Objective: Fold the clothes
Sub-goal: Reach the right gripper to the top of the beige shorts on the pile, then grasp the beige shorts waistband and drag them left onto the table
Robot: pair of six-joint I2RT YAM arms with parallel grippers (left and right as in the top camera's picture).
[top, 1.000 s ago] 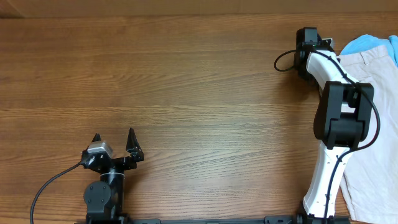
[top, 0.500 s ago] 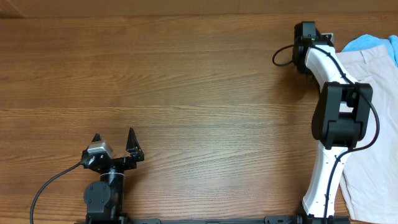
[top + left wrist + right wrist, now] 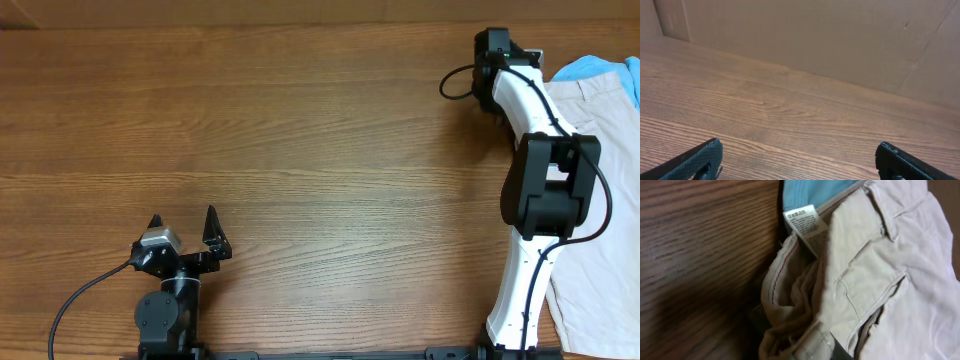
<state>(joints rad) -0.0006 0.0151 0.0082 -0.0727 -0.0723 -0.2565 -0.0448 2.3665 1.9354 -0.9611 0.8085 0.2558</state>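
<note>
The beige shorts (image 3: 600,115) lie at the table's right edge, over a light blue garment (image 3: 598,68) that sticks out at the far end. In the right wrist view the shorts' waistband (image 3: 790,295) is bunched up, with a white label (image 3: 802,222), a seamed pocket (image 3: 865,290) and the blue cloth (image 3: 815,190) behind. My right gripper (image 3: 522,58) (image 3: 810,347) is at the waistband's far left corner, its fingers mostly hidden by gathered cloth, and looks shut on it. My left gripper (image 3: 183,222) (image 3: 800,155) is open and empty at the front left.
Pale cloth (image 3: 600,300) runs down the right edge to the front, behind the right arm (image 3: 545,180). The wooden table (image 3: 300,130) spreads to the left. A brown wall (image 3: 815,35) stands behind the table's far edge.
My right gripper has shifted a little toward the table's far edge, and the waistband corner has moved with it. The left arm has not moved.
</note>
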